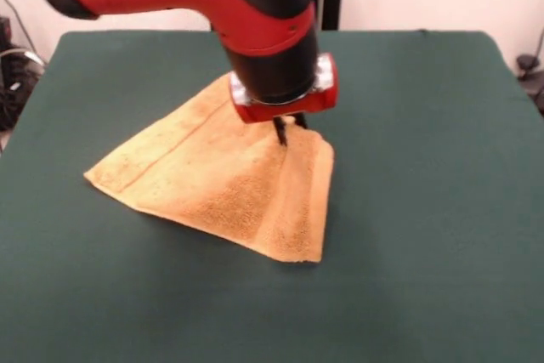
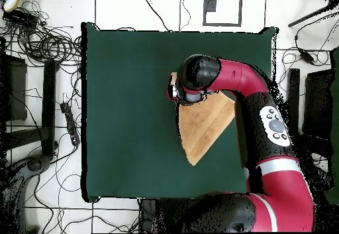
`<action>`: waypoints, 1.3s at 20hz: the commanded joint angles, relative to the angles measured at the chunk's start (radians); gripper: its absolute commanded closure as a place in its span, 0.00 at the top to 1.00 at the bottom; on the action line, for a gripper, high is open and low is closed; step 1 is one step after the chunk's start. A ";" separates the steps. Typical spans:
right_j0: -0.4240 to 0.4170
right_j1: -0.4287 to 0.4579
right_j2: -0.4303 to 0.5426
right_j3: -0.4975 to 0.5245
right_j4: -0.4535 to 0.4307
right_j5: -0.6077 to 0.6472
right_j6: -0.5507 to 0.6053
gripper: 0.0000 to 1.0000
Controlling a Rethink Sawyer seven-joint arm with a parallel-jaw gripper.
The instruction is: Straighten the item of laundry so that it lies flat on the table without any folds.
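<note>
The item of laundry (image 1: 212, 180) is a golden-orange terry towel in the middle of the table (image 1: 425, 210). It rises like a tent to a peak at its right part and drapes down from there, with a woven band along the left side. My gripper (image 1: 289, 129) comes down at a slant onto that peak, and its dark fingers (image 1: 279, 132) are shut on the pinched cloth. From overhead the towel (image 2: 205, 125) shows as a wedge, with the arm's wrist (image 2: 195, 75) over its upper end hiding the gripper.
Dark green cloth of the table (image 2: 126, 112) spreads wide around the towel on every side. Cables and stands (image 2: 40, 39) lie on the floor beyond the table's edges.
</note>
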 commanded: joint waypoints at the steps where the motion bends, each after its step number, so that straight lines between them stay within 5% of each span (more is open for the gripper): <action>1: 0.048 0.020 -0.039 0.188 0.039 -0.157 0.232 0.00; 26: 0.104 0.133 -0.143 0.115 -0.004 -0.176 0.146 0.00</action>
